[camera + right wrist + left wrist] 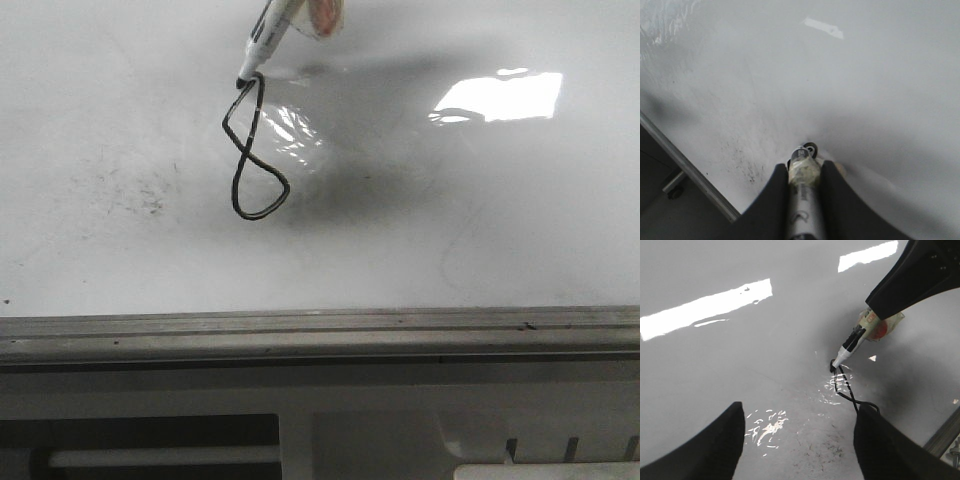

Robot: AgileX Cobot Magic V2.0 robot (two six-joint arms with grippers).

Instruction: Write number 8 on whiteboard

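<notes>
The whiteboard fills the front view. The number 8 is a thin black slanted figure left of centre; part of it shows in the left wrist view. A white marker comes down from the top, with its black tip at the top of the 8. My right gripper is shut on the taped marker; its dark fingers also show in the left wrist view. My left gripper is open and empty above the board, beside the 8, whose lower loop is hidden behind one finger.
A grey metal edge rail runs along the board's near side and shows in the right wrist view. Faint grey smudge specks lie left of the 8. Bright light reflections sit on the glossy surface.
</notes>
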